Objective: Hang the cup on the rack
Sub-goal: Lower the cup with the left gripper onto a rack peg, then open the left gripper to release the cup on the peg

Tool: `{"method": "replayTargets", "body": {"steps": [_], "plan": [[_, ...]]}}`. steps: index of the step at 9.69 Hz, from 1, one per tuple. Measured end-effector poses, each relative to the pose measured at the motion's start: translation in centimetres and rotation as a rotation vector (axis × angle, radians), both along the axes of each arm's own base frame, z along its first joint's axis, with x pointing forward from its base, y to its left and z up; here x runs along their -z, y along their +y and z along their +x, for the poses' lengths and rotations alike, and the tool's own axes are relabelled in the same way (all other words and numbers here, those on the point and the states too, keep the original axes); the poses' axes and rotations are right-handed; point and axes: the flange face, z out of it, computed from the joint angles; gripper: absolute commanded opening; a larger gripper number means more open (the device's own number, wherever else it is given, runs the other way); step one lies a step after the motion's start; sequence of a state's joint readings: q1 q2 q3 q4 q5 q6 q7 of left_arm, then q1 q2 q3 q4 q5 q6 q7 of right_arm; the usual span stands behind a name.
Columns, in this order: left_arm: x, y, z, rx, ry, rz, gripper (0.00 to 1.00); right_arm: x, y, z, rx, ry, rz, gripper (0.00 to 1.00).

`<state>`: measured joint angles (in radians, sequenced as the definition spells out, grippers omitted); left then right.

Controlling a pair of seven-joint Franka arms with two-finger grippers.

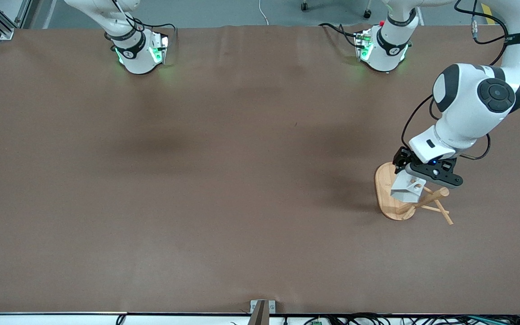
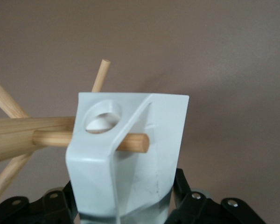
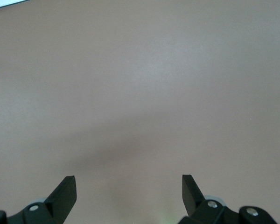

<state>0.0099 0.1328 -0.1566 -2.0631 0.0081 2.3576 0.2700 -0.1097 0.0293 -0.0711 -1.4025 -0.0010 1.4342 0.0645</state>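
Observation:
My left gripper [image 1: 412, 175] is shut on the white faceted cup [image 1: 407, 189] and holds it over the wooden rack [image 1: 384, 192], which stands near the left arm's end of the table. In the left wrist view the cup [image 2: 130, 186] fills the space between the jaws. One thin peg [image 2: 133, 142] runs from the rack's post [image 2: 18, 137] under the handle with the round hole [image 2: 102, 116], and its tip shows against the cup's wall. My right gripper [image 3: 129, 186] is open and empty over bare table. It is out of the front view.
The brown table [image 1: 223, 180] is bare apart from the rack. Other pegs [image 1: 442, 214] stick out from the rack toward the front camera. Both arm bases [image 1: 140, 52] stand along the table's edge farthest from the front camera.

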Motion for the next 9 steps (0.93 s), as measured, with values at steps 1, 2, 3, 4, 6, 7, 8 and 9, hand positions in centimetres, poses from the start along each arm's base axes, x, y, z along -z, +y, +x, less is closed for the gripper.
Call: {"method": "replayTargets", "body": {"steps": [1,2,3,4,6,7,8,9], "plan": [[0.4,0.4,0.1,0.004,0.000,0.002,0.31,0.0,0.0,0.0,0.000,0.000,0.000,1.00],[0.6,0.6,0.3,0.007,-0.002,0.002,0.83,0.0,0.0,0.0,0.000,0.000,0.000,1.00],[0.9,0.6,0.3,0.008,0.000,0.001,1.00,0.0,0.0,0.0,0.000,0.001,0.000,1.00],[1.1,0.6,0.4,0.008,-0.001,0.001,1.00,0.0,0.0,0.0,0.000,0.001,0.000,1.00],[0.6,0.5,0.6,0.007,-0.012,-0.001,1.00,0.0,0.0,0.0,0.000,0.001,0.000,1.00],[-0.7,0.5,0.9,0.007,-0.012,-0.001,1.00,0.1,0.0,0.0,0.000,0.004,0.001,1.00],[-2.9,0.5,1.0,-0.004,0.014,0.003,1.00,0.1,0.0,0.0,0.000,0.005,0.001,1.00],[-5.9,0.5,0.9,-0.033,0.043,0.005,1.00,0.1,0.0,0.0,0.000,0.005,0.001,1.00]]}}
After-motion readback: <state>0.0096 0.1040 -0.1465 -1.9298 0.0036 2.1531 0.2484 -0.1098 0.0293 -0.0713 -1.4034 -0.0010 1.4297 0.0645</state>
